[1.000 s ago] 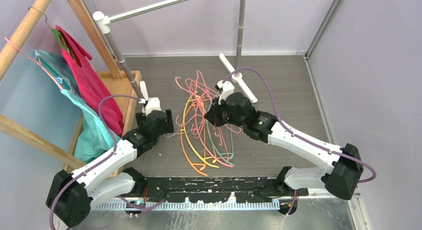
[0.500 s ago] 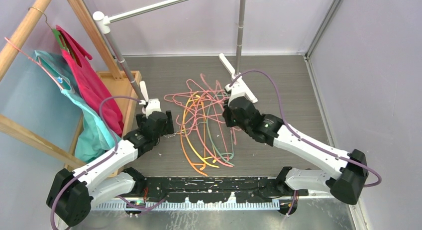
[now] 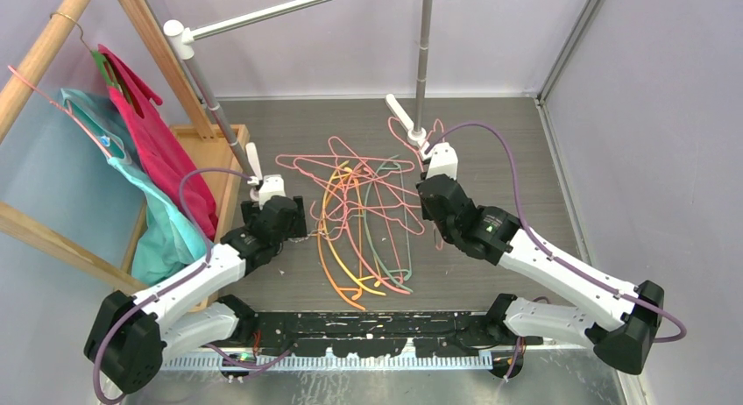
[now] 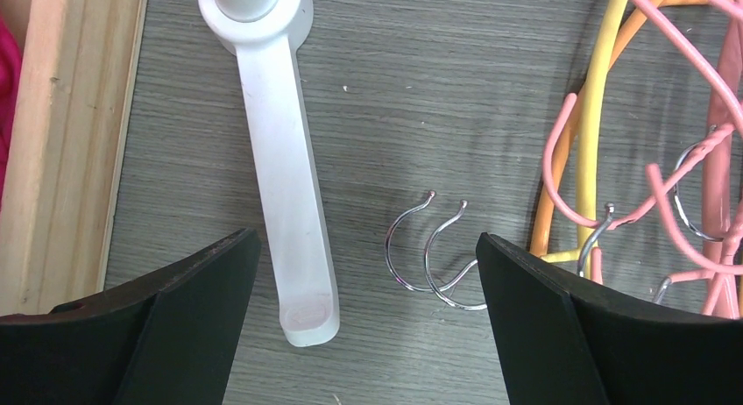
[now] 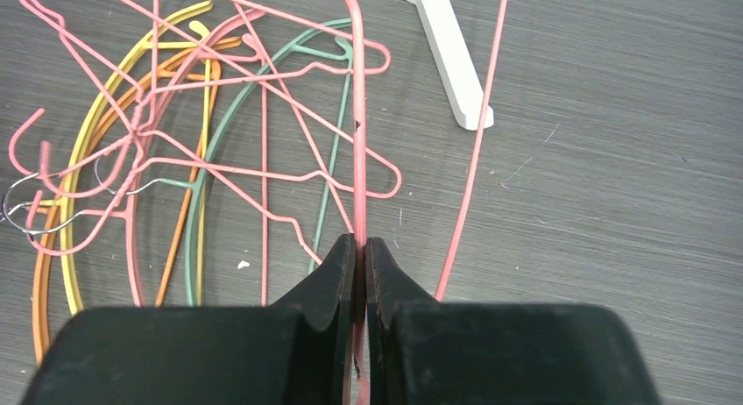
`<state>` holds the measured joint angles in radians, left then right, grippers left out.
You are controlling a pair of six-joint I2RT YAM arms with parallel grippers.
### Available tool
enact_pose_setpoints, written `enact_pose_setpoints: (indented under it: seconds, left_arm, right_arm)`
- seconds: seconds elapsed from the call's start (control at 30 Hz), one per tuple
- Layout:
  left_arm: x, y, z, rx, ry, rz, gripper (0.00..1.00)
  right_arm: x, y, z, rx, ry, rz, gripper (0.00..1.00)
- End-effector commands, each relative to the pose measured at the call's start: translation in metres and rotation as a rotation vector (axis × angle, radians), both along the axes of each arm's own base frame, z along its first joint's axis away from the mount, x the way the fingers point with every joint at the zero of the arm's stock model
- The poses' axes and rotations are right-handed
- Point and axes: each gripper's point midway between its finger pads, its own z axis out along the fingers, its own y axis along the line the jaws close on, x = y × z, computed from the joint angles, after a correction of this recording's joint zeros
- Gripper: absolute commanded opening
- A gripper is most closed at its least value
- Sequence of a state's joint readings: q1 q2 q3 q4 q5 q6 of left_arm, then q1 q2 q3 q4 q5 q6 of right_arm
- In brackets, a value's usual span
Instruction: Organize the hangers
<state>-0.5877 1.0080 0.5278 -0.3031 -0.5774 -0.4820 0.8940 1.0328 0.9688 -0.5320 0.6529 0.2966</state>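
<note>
Right gripper point(image 5: 360, 247): clenched on one wire of a pink hanger point(image 5: 357, 116), pinched between the pads.
Left gripper point(image 4: 365, 243): released, jaws spread wide, low over two bare metal hooks point(image 4: 429, 252) at the left edge of the heap; nothing held.
Hangers point(image 3: 359, 216): tangled heap of pink, orange, yellow and green on the table point(image 3: 508, 142), between the two arms. The gripped one reaches to the far right.
Step in hand: by the look of it, extraction of one pink hanger from the heap.
Next move: probably opening the right gripper to let go of the wire.
Edges: white foot point(image 3: 405, 117) and upright pole point(image 3: 425, 46) stand just beside the held wire; a snag looks possible.
Open room: bare table right of the heap, side wall point(image 3: 631, 116) well apart. The left is crowded by the wooden rack point(image 3: 210, 151).
</note>
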Motion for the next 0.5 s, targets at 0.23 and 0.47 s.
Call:
enact_pose_setpoints:
  seconds: [0.23, 0.47]
  left_arm:
    - [0.016, -0.005, 0.011, -0.021, -0.055, 0.027, 0.98]
    - [0.017, -0.004, 0.014, -0.016, -0.059, 0.033, 0.98]
  right_arm:
    - [0.009, 0.106, 0.106, 0.283, -0.155, 0.405, 0.01]
    - [0.023, 0.181, 0.190, 0.434, -0.286, 0.630, 0.01]
